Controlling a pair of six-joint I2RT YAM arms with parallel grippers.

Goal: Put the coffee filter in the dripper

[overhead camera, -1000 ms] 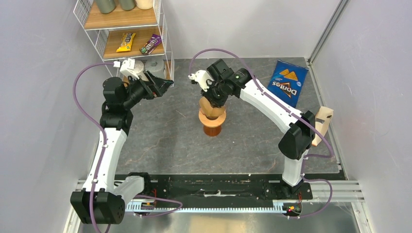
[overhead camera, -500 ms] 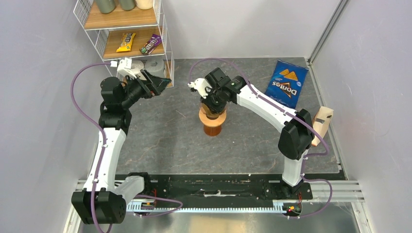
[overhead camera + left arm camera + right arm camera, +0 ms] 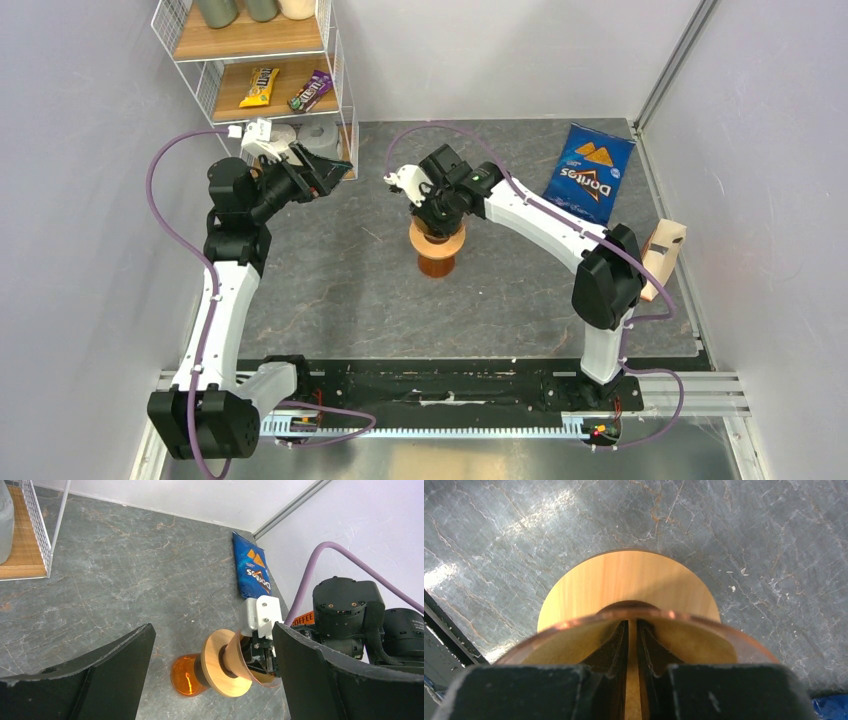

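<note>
The orange-brown dripper (image 3: pixel 438 252) stands mid-table, with a wooden collar and an orange base. My right gripper (image 3: pixel 437 213) points down into its cone. In the right wrist view its jaws (image 3: pixel 632 626) are nearly together, shut on a fold of the light-brown coffee filter (image 3: pixel 696 645), which lines the inside of the cone below the copper-coloured rim (image 3: pixel 634 612). My left gripper (image 3: pixel 335 168) is open and empty, held high by the wire shelf. It looks across at the dripper (image 3: pixel 227 662), and the right gripper (image 3: pixel 260 655) shows on the right of its view.
A blue crisp bag (image 3: pixel 592 168) lies at the back right. A wire shelf (image 3: pixel 262 70) with snack bars stands at the back left, with a grey roll (image 3: pixel 320 135) under it. A tan box (image 3: pixel 663 255) leans at the right wall.
My right gripper has moved down and a little left, sinking the filter deeper into the dripper's cone. My left arm has stayed almost still.
</note>
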